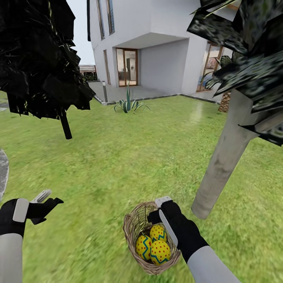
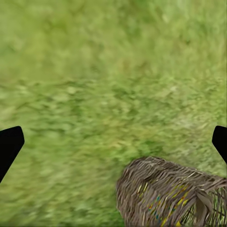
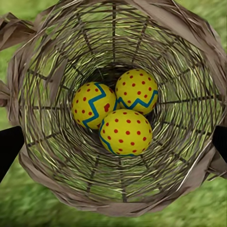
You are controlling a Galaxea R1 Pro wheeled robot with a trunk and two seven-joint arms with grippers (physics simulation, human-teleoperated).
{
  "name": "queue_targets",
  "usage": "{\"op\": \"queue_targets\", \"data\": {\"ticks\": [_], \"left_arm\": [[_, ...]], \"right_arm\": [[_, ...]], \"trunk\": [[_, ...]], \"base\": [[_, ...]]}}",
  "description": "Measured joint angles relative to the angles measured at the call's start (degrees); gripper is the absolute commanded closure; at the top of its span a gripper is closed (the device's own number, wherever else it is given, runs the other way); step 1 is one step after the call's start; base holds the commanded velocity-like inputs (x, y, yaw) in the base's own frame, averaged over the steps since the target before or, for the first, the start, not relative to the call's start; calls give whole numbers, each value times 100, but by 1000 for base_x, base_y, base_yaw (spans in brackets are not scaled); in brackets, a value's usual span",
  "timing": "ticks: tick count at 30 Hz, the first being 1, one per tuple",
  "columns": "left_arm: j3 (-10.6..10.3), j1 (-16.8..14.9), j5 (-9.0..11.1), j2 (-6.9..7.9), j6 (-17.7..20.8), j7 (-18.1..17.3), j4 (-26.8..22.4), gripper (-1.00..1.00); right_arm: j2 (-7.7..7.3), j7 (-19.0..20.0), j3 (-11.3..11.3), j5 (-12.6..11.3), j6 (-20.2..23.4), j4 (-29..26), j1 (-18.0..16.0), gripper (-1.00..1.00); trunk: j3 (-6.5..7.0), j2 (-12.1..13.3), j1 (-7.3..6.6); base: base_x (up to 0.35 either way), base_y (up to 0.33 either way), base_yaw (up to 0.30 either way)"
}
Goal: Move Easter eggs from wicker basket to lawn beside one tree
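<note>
Looking down w/ my right wrist cam, I see the wicker basket (image 3: 42, 156) from above: round, brown open-weave twigs, w/ all three Easter eggs (image 3: 126, 132) nested at its bottom, touching each other, yellow w/ red dots and blue-green zigzag bands. In the head view the basket (image 1: 135, 224) sits on the lawn (image 1: 118, 157), tipped a bit, eggs (image 1: 160, 251) visible inside. My right gripper (image 1: 162, 210) hangs over the basket's far rim, just above the eggs; fingers spread wide, dark tips at both edges of the wrist pic, nothing held. My left gripper (image 1: 46, 199) is well apart from the basket, over bare grass, also wide open and empty; its cam catches the basket's side (image 2: 170, 198) w/ egg colours through the weave. The tree (image 1: 224, 157) w/ pale grey-beige trunk stands near the basket, beyond it, dark shard foliage overhead. A thin dark-trunked tree (image 1: 65, 124) is farther from the basket, and a spiky plant (image 1: 127, 104) and white house (image 1: 157, 43) are far beyond. Nothing blocks the basket's mouth.
</note>
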Motion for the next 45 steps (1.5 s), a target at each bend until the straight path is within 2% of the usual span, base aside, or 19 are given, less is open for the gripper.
{"op": "queue_targets", "data": {"ticks": [13, 16, 22, 25, 26, 29, 33, 41, 45], "left_arm": [[5, -7, -9, -1, 15, -7, -13, -100], [7, -9, -5, 25, 16, -6, -38, -100], [10, -10, -3, 22, 14, -8, -44, -100], [10, -13, -7, 12, 9, -5, -45, -100], [10, -15, -8, 10, 8, -3, -48, -100], [8, -18, -9, 10, 7, 0, -46, -100], [2, -18, -9, 20, 7, 0, -46, -100], [10, -20, -9, 16, 7, 0, -29, -100], [10, -19, -3, 16, 7, 1, -26, -100]], "right_arm": [[-2, 16, 28, 4, -97, 34, 24, -100], [8, 5, 33, 2, -125, 367, -12, -100], [37, 4, 31, 9, -169, 1517, -556, -100], [37, -6, 28, 4, -474, 1979, -844, -100], [37, -6, 23, 10, -613, 2259, -1045, -100], [37, -6, 21, 3, -757, 2698, -1365, -100], [37, -6, 14, 1, -840, 2886, -1491, -100], [37, 18, 13, 7, -851, 2910, -1503, -100], [37, 184, 13, 7, -834, 2908, -1503, -100]], "trunk": [[-233, -522, 286], [-287, -642, 352], [-395, -882, 483], [-449, -1003, 549], [-466, -1043, 571], [-520, -1163, 637], [-592, -1324, 725], [-736, -1645, 901], [-808, -1805, 989]], "base": [[0, 0, 0], [0, 0, 0], [0, 0, 0], [0, 0, 0], [0, 0, 0], [0, 0, 0], [0, 0, 0], [0, 0, 0], [0, 0, 0]]}}
